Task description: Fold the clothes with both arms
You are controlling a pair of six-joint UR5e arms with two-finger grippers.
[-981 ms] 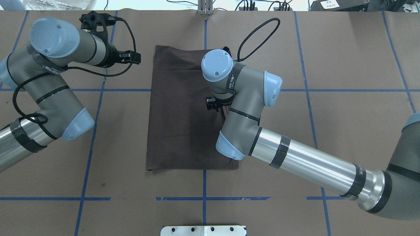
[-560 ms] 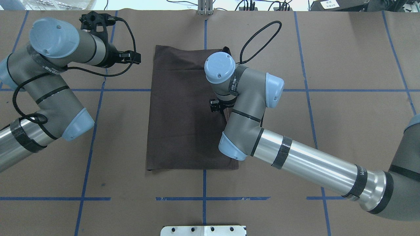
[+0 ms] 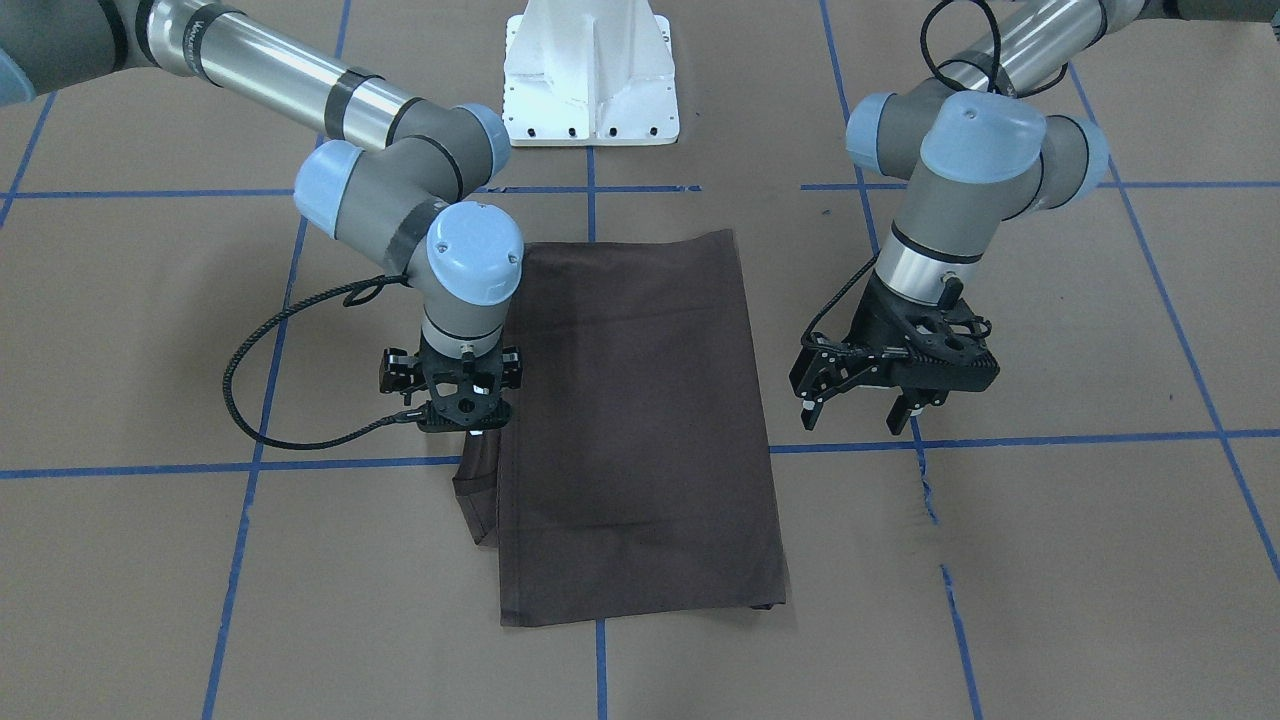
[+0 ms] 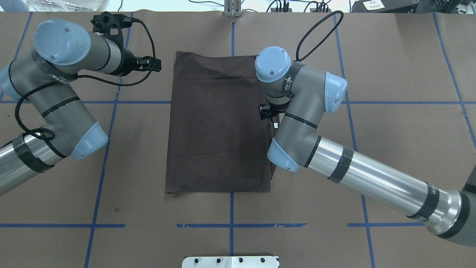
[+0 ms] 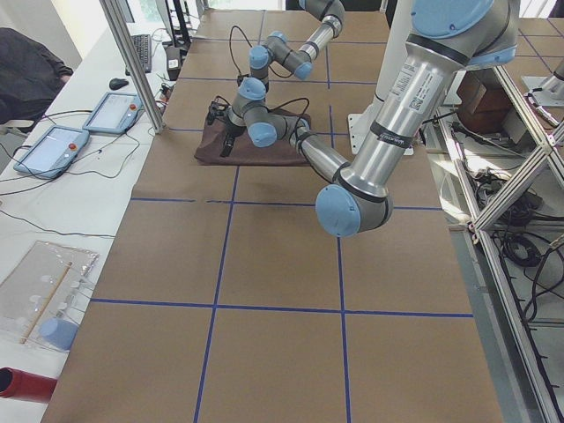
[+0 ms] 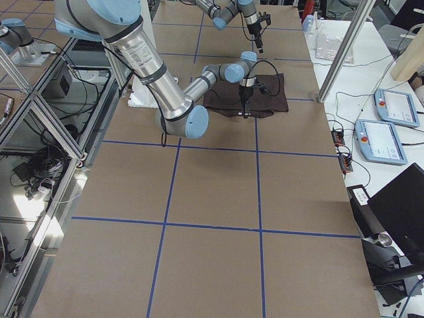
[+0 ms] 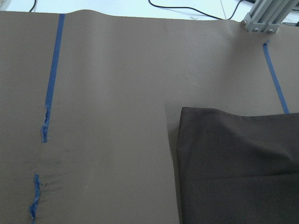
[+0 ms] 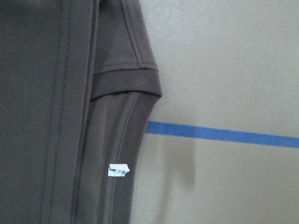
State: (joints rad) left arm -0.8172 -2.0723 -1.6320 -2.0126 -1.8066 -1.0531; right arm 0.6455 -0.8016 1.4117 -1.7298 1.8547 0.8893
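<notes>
One T-shirt (image 4: 217,126), nothing between left fingers (image 3: 895,411) or right fingers (image 3: 470,420)

right end effector (image 3: 470,422) open, left arm (image 4: 55,108) and right arm (image 4: 372,178) cropped at frame edges

T-shirt (image 4: 217,126) centred on table (image 4: 390,74)

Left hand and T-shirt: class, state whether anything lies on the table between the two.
Nothing visible does. Between the open left hand and the T-shirt's nearest edge there is only bare brown table covering and a blue tape line.
</notes>
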